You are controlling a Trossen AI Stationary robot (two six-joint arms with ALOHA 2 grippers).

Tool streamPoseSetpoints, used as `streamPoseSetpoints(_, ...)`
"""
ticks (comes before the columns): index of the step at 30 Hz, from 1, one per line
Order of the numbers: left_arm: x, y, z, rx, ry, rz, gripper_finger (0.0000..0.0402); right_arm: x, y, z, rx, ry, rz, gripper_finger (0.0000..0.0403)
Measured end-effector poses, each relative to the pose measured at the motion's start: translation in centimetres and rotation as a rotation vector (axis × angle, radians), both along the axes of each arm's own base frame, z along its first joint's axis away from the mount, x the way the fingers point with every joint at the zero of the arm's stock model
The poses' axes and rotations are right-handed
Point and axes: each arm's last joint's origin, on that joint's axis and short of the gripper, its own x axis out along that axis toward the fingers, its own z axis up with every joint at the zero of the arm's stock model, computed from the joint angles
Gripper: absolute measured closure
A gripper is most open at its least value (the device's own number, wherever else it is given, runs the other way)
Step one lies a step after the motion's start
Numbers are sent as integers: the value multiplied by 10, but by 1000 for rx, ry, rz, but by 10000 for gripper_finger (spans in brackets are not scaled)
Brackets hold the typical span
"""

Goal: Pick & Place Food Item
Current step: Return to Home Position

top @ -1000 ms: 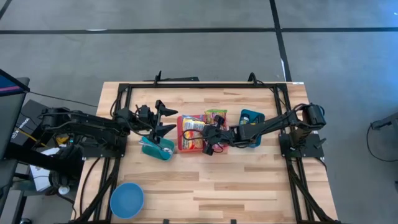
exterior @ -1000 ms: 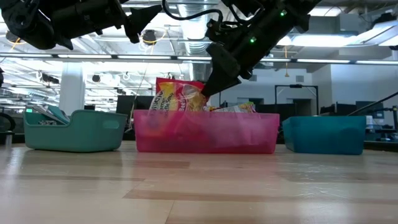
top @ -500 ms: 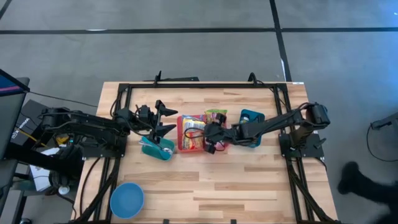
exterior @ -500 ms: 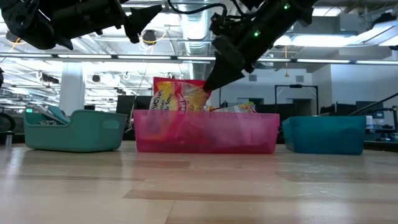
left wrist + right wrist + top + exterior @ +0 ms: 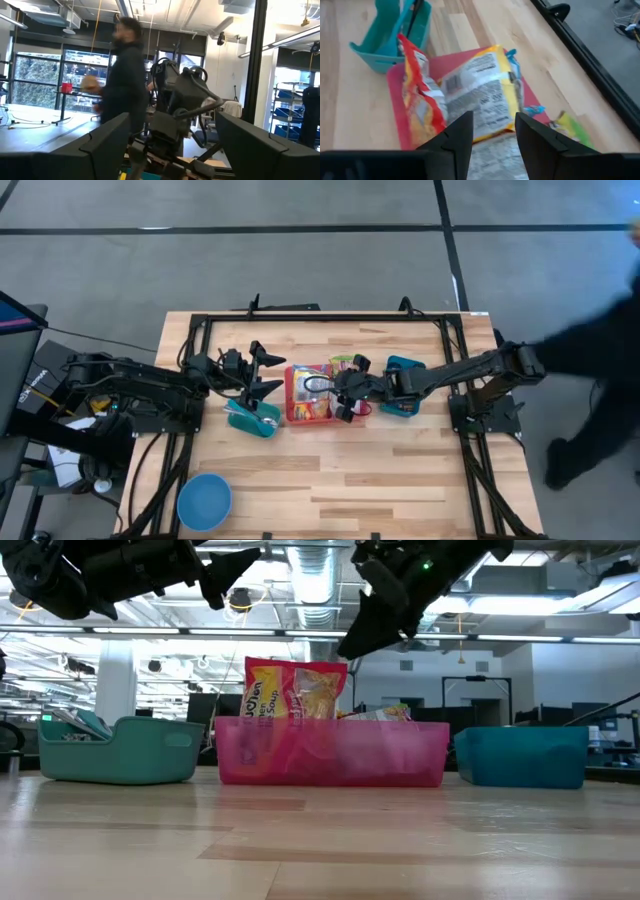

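Note:
A pink bin (image 5: 300,412) stands mid-table and holds several food packets. A red-and-yellow soup packet (image 5: 293,690) stands upright on its lower edge inside it, also plain in the right wrist view (image 5: 420,107). Beside it a yellow-and-white packet (image 5: 482,92) lies flat. My right gripper (image 5: 352,645) hangs open just above the soup packet's top right corner, clear of it; its fingers (image 5: 492,132) have a gap with nothing in it. My left gripper (image 5: 268,373) waits open above the table, left of the pink bin.
A teal bin (image 5: 252,418) with items sits left of the pink bin, another teal bin (image 5: 403,372) right of it under my right arm. A blue bowl (image 5: 204,500) lies near the front left. A person (image 5: 600,340) stands by the table's right edge.
My right gripper has let go of the soup packet's top, risen and drawn back toward the table's right edge. The packet, tilted before, now stands upright in the pink bin. A person has come in at the right.

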Motion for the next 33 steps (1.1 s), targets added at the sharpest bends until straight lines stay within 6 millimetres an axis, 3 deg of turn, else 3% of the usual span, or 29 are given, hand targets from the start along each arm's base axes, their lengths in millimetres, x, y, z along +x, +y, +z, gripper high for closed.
streamPoseSetpoints(4, 0, 0, 0, 3, 0, 9, 112, -5, -9, 6, -6, 5, -16, 260)
streamPoseSetpoints(10, 1, 5, -3, 38, 33, 186, 112, -7, -26, 11, -22, -6, -71, 276)
streamPoseSetpoints(21, -2, 22, -4, 34, 56, 404, 117, -9, -57, 11, -39, 9, -145, 350)
streamPoseSetpoints(26, -5, 40, -9, -1, 105, 478, 143, -10, -64, 10, -65, 30, -139, 397)
streamPoseSetpoints(33, -7, 53, -19, -65, 203, 522, 208, -15, -76, 5, -61, 91, -131, 401)
